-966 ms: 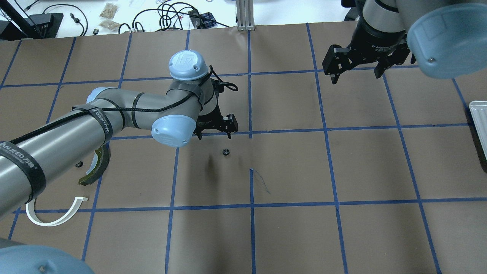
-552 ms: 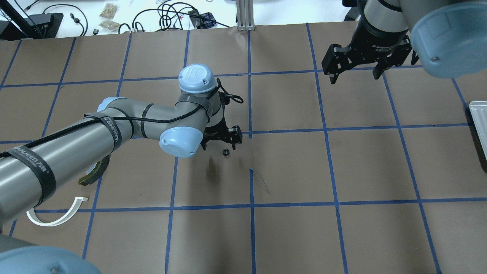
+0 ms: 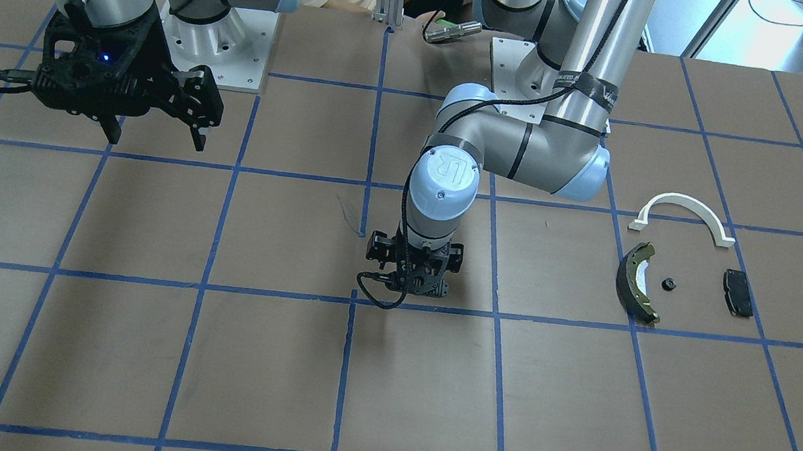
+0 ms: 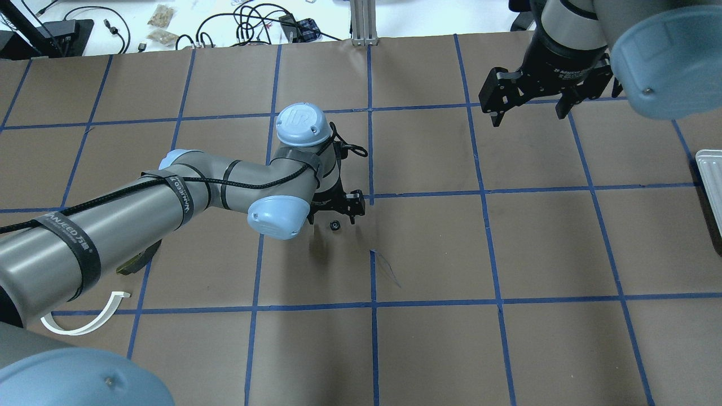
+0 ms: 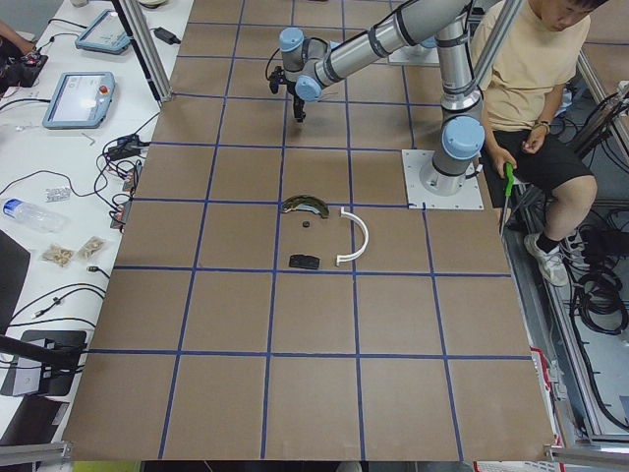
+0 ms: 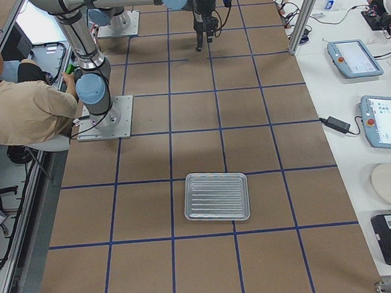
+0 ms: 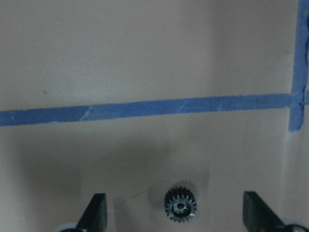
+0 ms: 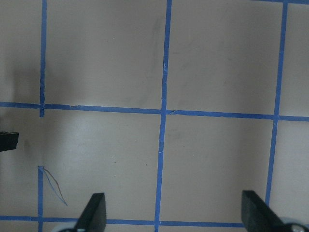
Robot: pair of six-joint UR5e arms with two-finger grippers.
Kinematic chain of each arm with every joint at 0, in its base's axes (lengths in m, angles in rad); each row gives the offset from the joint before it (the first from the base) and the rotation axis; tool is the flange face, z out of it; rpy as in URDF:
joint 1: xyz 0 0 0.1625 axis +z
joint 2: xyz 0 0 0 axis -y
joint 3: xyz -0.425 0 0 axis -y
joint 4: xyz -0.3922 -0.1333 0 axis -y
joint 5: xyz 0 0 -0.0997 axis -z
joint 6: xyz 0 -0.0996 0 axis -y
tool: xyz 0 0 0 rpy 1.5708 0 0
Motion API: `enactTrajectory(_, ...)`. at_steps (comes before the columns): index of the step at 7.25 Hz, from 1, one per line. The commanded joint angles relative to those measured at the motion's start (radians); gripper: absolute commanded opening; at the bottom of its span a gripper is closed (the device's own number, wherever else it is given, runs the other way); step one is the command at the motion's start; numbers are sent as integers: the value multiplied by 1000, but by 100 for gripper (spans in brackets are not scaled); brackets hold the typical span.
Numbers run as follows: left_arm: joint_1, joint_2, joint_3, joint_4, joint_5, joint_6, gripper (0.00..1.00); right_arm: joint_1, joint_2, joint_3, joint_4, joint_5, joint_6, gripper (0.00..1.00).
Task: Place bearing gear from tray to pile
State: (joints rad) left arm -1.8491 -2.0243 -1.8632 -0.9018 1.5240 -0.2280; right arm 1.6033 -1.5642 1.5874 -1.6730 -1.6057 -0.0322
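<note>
The bearing gear, a tiny black toothed ring, lies on the brown paper near the table's middle, far from the tray. My left gripper is open and hovers low over it. In the left wrist view the gear sits between the spread fingers, touching neither. The front view hides it under the left gripper. The pile holds a brake shoe, a white arc, a black pad and another small gear. My right gripper is open and empty, high at the far right.
The tray shows only as a sliver at the right edge of the overhead view. My left arm covers most of the brake shoe there. A seated person is behind the robot bases.
My left arm has reached further right and come down, so the open gripper now stands over the gear. The gear has not moved. The right gripper barely shifted.
</note>
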Motion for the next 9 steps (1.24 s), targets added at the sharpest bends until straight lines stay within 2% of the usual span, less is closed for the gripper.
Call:
enactTrajectory(1, -1, -5, 1, 0, 1, 1, 40, 6, -2, 3, 2, -2, 0, 100)
enactTrajectory(2, -1, -7, -1, 0, -1, 1, 23, 4, -2, 3, 2, 0, 0, 100)
enactTrajectory(3, -1, -7, 1, 0, 1, 1, 0, 4, -2, 3, 2, 0, 0, 100)
enactTrajectory(5, 13, 9, 36, 0, 10, 3, 0, 4, -2, 5, 4, 0, 0, 100)
enactTrajectory(6, 39, 19, 99, -32, 13, 44, 0, 4, -2, 5, 4, 0, 0, 100)
enactTrajectory(8, 184, 35, 255, -295, 21, 187, 0, 4, -4, 5, 2, 0, 0, 100)
enactTrajectory(9, 239, 39, 313, -377, 80, 270, 0, 4, -4, 5, 4, -2, 0, 100)
